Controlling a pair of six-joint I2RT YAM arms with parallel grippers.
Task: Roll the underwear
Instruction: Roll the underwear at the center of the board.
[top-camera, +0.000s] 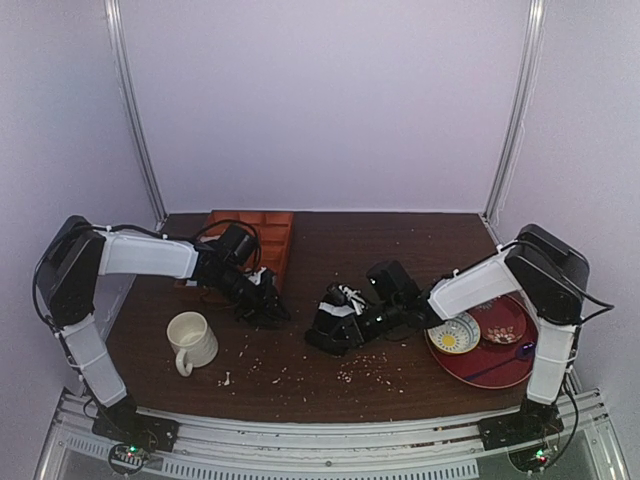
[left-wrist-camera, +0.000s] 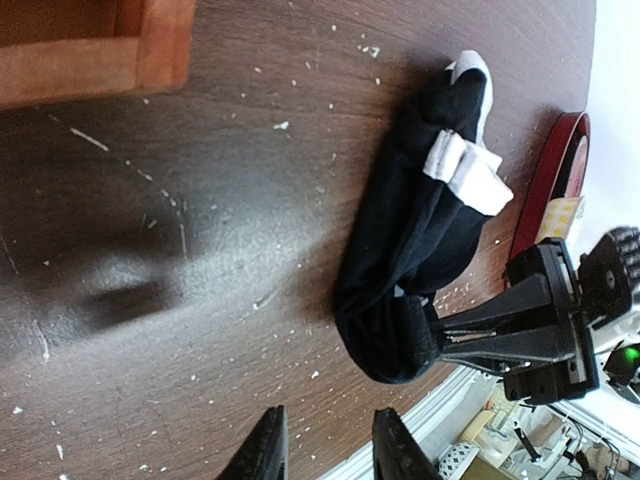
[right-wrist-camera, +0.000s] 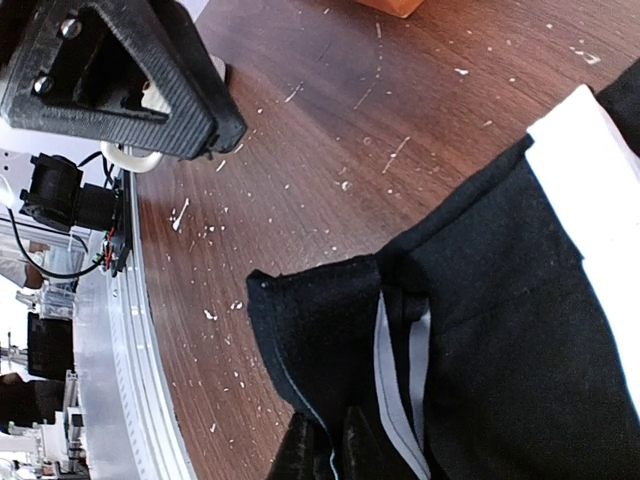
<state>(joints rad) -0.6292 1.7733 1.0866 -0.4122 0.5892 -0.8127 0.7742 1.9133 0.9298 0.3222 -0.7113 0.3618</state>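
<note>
While the underwear (top-camera: 335, 318) lies bunched mid-table, the right gripper (right-wrist-camera: 325, 445) pinches its black edge, fingers pressed together; the left gripper (left-wrist-camera: 325, 445) stands spread, just beside it.

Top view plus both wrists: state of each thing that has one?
underwear: bunched on the table, one end pinched by the right gripper
right gripper: shut on the fabric
left gripper: jaws apart, holding nothing
mug: upright
bowl: upright, on the red tray
</note>
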